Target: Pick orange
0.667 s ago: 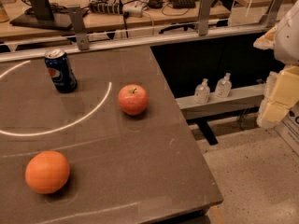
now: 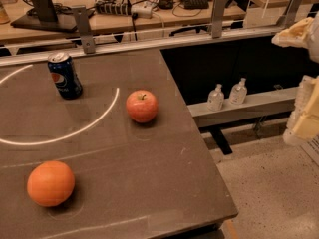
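Observation:
The orange (image 2: 51, 183) is round and bright orange and rests on the dark table (image 2: 149, 183) at the front left. A smaller reddish apple (image 2: 142, 106) with a stem dimple sits further back, near the table's middle. My gripper (image 2: 300, 73) is at the far right edge of the view, off the table and over the floor, far from the orange. Its two pale yellow fingers (image 2: 305, 114) stand wide apart with nothing between them.
A blue Pepsi can (image 2: 65, 75) stands upright at the back left of the table. A white curved line is marked on the tabletop. Two small clear bottles (image 2: 227, 94) stand on a low ledge right of the table. A cluttered wooden desk (image 2: 149, 14) lies behind a metal rail.

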### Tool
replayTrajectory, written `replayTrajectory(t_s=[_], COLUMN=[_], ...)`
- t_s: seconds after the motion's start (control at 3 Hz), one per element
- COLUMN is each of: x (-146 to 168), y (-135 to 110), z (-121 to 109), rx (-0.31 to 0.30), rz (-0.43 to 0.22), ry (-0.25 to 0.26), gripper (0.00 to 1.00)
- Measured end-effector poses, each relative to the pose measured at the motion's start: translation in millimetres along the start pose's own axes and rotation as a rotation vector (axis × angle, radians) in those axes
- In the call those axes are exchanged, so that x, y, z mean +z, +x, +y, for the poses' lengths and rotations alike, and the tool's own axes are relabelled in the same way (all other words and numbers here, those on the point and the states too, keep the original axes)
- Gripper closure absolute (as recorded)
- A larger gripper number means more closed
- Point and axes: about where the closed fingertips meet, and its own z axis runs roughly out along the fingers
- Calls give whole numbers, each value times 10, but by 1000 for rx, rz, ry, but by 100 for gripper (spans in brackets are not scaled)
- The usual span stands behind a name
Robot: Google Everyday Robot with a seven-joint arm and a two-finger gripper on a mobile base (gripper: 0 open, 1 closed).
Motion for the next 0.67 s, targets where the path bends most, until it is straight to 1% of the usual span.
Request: replayTrajectory(t_s=[0.33, 0.67], x=[-308, -353], y=[-232, -654], z=[499, 988], rx=[-73, -110], rz=[-120, -257], ry=[-20, -136], gripper=[0, 0])
